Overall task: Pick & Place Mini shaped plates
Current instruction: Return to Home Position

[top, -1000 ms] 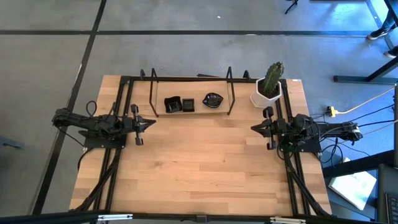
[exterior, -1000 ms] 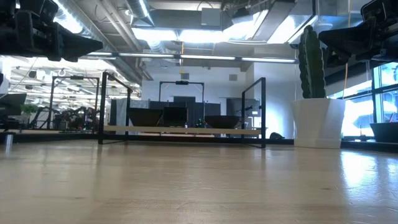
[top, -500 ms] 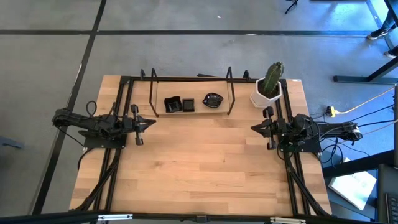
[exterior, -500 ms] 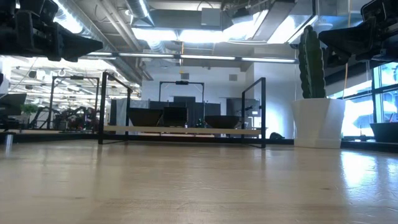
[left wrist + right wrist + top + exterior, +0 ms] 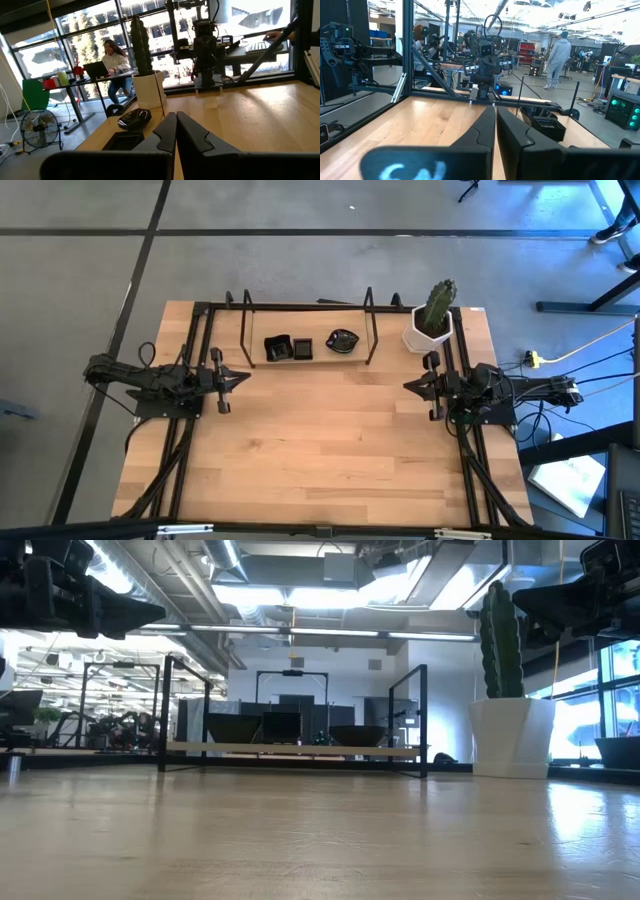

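Mini shaped plates (image 5: pixel 303 350) unmoved on shelf (image 5: pixel 255 348)

Soft, even overhead light falls on the wooden table (image 5: pixel 320 450) in the high view, bright but free of glare, with only faint, short shadows. From table height the ceiling strip lights (image 5: pixel 300 592) and the window (image 5: pixel 600 700) at the far right burn out to white, so the plates (image 5: pixel 282 727) on the shelf (image 5: pixel 290 749) and the cactus (image 5: pixel 500 635) read as dark silhouettes, while a pale sheen lies across the near table. The left wrist view looks into daylight from tall windows (image 5: pixel 165 25), which backlights the cactus and glints off a wavy plate (image 5: pixel 134 119); the right wrist view is lit evenly by indoor ceiling lamps (image 5: pixel 555 7).
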Available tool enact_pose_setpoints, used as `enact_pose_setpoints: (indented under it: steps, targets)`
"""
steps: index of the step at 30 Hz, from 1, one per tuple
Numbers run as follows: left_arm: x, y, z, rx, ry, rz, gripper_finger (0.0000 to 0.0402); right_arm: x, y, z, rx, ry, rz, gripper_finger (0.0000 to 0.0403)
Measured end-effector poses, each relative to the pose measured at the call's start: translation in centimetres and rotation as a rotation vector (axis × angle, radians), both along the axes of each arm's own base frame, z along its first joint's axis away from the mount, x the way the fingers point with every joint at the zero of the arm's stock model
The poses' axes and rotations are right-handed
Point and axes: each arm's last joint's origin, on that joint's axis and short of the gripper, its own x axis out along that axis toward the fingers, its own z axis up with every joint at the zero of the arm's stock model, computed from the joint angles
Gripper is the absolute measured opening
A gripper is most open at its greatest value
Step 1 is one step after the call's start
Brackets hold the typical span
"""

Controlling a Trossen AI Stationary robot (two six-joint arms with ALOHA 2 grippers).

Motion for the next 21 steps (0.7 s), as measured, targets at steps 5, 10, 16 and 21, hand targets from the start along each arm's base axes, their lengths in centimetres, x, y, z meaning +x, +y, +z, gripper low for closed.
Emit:
enact_pose_setpoints:
  steps: [5, 10, 16, 21]
  targets:
    - [0.0, 0.0, 0.0, 0.0, 0.0, 0.0, 0.0004, 0.0, 0.0, 0.0, 0.0, 0.0, 0.0, 0.0019]
    - [0.0, 0.0, 0.0, 0.0, 0.0, 0.0, 0.0008, 0.0, 0.0, 0.0, 0.0, 0.0, 0.0, 0.0019]
    - [0.0, 0.0, 0.0, 0.0, 0.0, -0.001, 0.0004, 0.0, 0.0, 0.0, 0.0, 0.0, 0.0, 0.0019]
    - [0.0, 0.0, 0.0, 0.0, 0.0, 0.0, 0.0006, 0.0, 0.0, 0.0, 0.0, 0.0, 0.0, 0.0019]
